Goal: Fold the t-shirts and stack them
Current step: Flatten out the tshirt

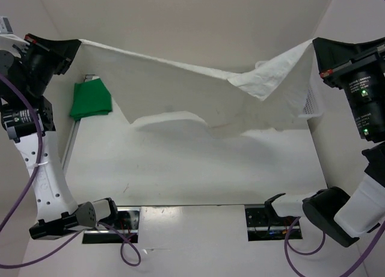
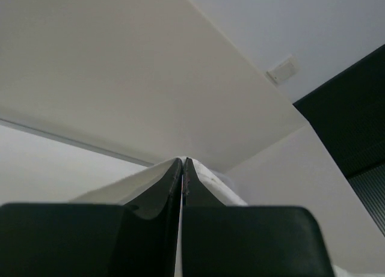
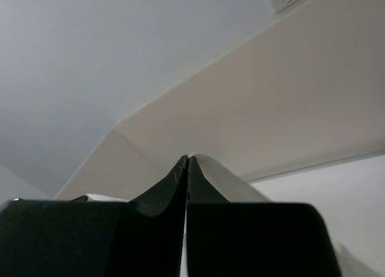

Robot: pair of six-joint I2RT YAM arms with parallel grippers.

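White tabletop and pale walls fill the top view. 1 white t-shirt (image 1: 198, 91) hangs stretched in the air between the 2 arms, sagging in the middle above the table (image 1: 180, 169). The left gripper (image 1: 75, 44) pinches 1 end of it and the right gripper (image 1: 316, 45) pinches the other. 1 green t-shirt (image 1: 90, 100) lies as a compact bundle at the table's left edge, probably already folded. No 3rd shirt shows, so I judge 1 done, 1 spread out for folding, and stacking not yet begun. Left wrist view: jaws pressed together on a sliver of white cloth, with wall and ceiling beyond. Right wrist view: likewise, jaws clamped on white cloth
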